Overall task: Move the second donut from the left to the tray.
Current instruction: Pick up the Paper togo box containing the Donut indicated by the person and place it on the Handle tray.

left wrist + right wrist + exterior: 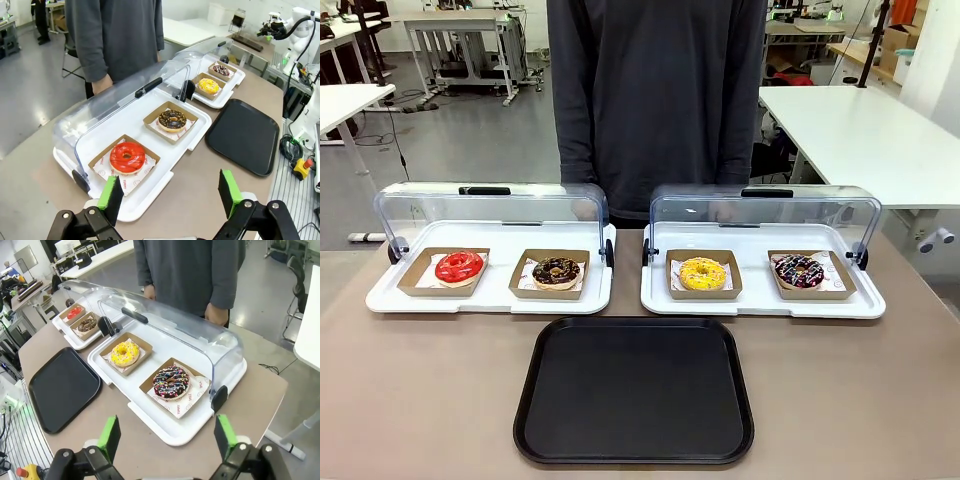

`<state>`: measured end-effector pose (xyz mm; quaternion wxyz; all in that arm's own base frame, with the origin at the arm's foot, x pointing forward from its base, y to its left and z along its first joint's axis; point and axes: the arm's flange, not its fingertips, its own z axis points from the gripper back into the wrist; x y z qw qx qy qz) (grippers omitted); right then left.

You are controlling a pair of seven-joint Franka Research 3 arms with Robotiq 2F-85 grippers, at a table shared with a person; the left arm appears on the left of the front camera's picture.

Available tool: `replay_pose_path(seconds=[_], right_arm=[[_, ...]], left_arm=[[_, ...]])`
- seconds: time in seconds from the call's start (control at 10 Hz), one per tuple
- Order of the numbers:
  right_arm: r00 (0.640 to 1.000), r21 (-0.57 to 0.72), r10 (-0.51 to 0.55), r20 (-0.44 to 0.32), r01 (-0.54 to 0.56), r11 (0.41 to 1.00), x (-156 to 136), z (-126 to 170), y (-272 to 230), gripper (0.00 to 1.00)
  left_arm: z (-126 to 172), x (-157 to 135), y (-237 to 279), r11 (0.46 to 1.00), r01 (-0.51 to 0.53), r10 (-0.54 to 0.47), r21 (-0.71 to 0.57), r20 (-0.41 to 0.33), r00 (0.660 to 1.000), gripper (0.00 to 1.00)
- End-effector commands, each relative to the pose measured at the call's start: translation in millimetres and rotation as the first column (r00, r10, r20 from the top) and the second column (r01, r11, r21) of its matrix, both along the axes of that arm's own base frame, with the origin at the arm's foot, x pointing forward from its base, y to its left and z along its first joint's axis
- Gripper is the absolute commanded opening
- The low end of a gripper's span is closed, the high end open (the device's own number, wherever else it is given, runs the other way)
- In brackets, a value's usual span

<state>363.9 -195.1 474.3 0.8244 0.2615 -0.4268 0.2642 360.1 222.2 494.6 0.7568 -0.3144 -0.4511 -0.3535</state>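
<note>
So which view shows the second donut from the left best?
The left wrist view: the donut is seen from above with nothing in front of it, so its hole and speckles are clear. The front view shows the donut at a flatter angle. In the right wrist view the donut is small and far off.

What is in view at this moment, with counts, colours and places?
second donut from the left: one, chocolate-glazed, in a brown holder, right half of the left white tray
red-glazed donut: one, red, left half of that tray
yellow donut: one, yellow, left half of the right white tray
sprinkled donut: one, dark, right half of that tray
white trays: two, white, clear lids open, side by side
black tray: one, black, bare, in front of them
table: one, grey-brown
person: one, dark grey top, behind the white trays
left gripper: black, green pads, open, at the red-glazed donut's end
right gripper: same, open, at the sprinkled donut's end
</note>
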Motion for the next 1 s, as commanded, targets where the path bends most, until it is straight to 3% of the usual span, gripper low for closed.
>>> replay_pose_path(seconds=[0.0, 0.9], right_arm=[[0.999, 0.007, 0.010, 0.040, -0.010, 1.000, 4.9, 0.9, -2.6, 1.00], [0.999, 0.007, 0.010, 0.040, -0.010, 1.000, 4.9, 0.9, -2.6, 1.00]], left_arm=[[0.7, 1.5, 0.6, 1.000, 0.005, -0.004, -0.019, 0.023, 1.000, 1.00], [0.7, 1.5, 0.6, 1.000, 0.005, -0.004, -0.019, 0.023, 1.000, 1.00]])
